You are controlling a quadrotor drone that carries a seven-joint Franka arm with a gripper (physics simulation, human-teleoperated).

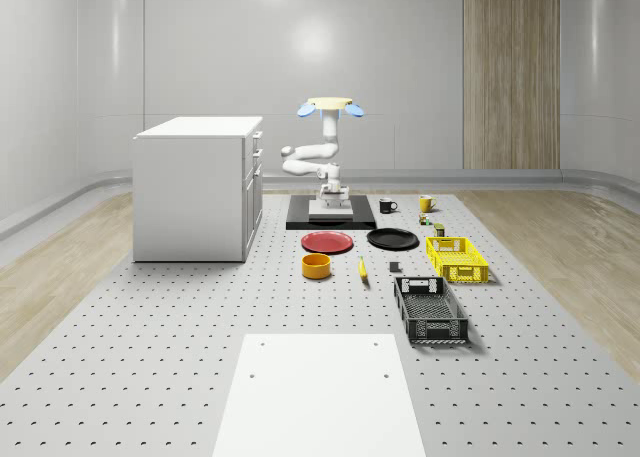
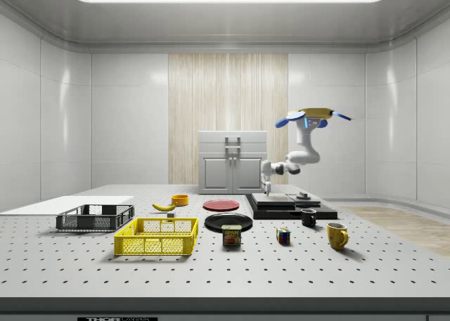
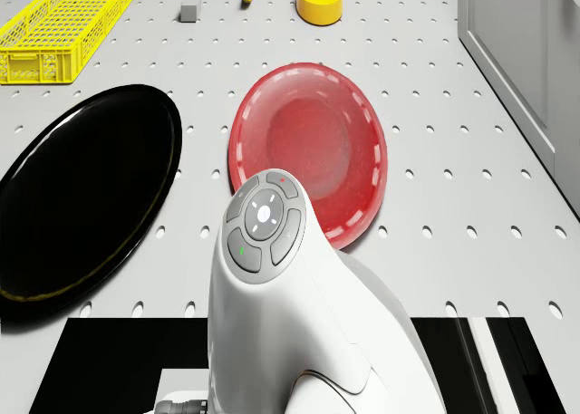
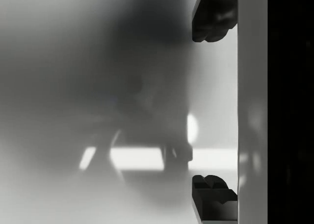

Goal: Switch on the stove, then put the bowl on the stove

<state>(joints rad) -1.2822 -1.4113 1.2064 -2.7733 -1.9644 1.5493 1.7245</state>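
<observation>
Cut off at the drone view's edges: black plate [image 3: 82, 201] toward nine o'clock, yellow crate [image 3: 63, 24] toward ten, stove [image 3: 109, 364] at six, partly hidden behind the arm [image 3: 299, 314]. Too small to identify: grey block [image 3: 189, 7] near twelve.

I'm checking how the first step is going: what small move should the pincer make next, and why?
Probably a short push down onto the stove. The drone hovers over the stove, its arm folded down, and the pincer hangs just above the stove's pale top plate, with its fingers spread apart. The yellow bowl sits untouched on the table, so switching on comes first.
</observation>
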